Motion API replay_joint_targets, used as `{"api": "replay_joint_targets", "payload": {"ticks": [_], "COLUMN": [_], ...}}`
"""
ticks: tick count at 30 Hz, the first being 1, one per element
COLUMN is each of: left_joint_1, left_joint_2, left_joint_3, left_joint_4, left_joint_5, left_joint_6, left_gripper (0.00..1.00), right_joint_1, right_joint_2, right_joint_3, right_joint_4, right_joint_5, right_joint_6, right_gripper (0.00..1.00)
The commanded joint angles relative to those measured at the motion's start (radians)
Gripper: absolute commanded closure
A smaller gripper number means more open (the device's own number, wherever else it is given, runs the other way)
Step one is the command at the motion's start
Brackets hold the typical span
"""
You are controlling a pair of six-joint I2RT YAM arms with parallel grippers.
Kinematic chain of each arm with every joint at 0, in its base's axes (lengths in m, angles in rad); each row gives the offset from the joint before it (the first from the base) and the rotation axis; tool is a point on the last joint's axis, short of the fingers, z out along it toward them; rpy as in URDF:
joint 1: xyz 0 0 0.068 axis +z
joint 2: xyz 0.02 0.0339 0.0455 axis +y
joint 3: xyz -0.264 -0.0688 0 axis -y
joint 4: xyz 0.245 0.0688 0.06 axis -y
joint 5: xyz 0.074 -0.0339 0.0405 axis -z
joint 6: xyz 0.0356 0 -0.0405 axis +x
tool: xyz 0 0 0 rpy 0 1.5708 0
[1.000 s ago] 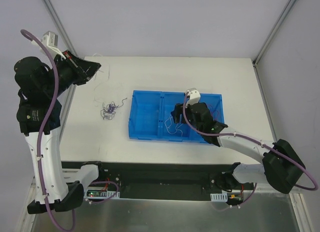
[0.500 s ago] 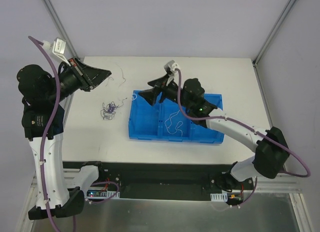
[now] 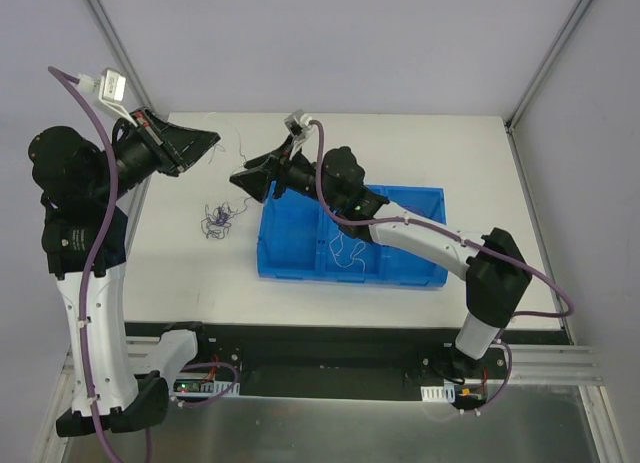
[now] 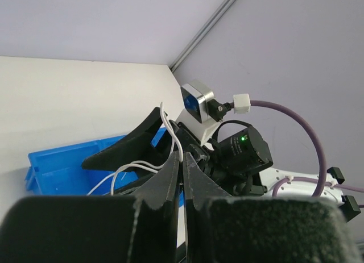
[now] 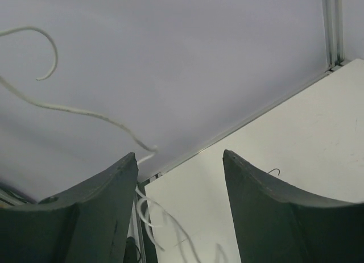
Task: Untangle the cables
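- Top view: tangled cables point(image 3: 218, 218) lie on the counter point(image 3: 450, 163), just left of the blue bin point(image 3: 265, 255).
- Left wrist: left tool point(image 4: 181, 158) is clenched on a white cable point(image 4: 170, 129).
- Right wrist: right tool point(image 5: 179, 155) stands released, and the white cable curls beside one finger.

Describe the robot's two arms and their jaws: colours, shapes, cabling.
Both the left arm and right arm have white links joined by bulky black joints. A thick purple hose runs along each to a small white-and-silver camera block at the wrist. The jaws are dark, curved, tapering blades. A green light glows on one black joint.
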Motion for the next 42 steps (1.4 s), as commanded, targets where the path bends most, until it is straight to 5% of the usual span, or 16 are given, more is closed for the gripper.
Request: {"api": "replay_joint_targets", "payload": {"ticks": [1,9,12,23,36,42], "left_joint_1": [0.008,0.009,0.009,0.009,0.009,0.008], "left_joint_2": [0.028,0.039,0.049,0.033,0.026,0.029], "left_joint_3": [0.041,0.027,0.038,0.009,0.021,0.018], "left_joint_4": [0.051,0.051,0.051,0.050,0.050,0.050], "left_joint_5": [0.033,0.010,0.030,0.032,0.041,0.041], "left_joint_6": [0.006,-0.009,-0.011,0.012,0.004,0.006], "left_gripper": [1.00,1.00,1.00,1.00,1.00,1.00], "right_joint_1": [-0.002,-0.007,-0.007,0.017,0.024,0.022], "right_joint_2": [-0.030,-0.101,-0.099,-0.065,0.028,-0.001], "right_joint_3": [0.074,0.096,0.128,0.180,0.248,0.220], "right_joint_4": [-0.104,-0.374,-0.438,-0.445,-0.500,-0.508], "right_joint_5": [-0.044,-0.028,-0.045,-0.171,-0.171,-0.125], "right_joint_6": [0.018,-0.120,-0.144,-0.140,-0.160,-0.181], "right_gripper": [0.36,0.14,0.14,0.61,0.62,0.52]}}
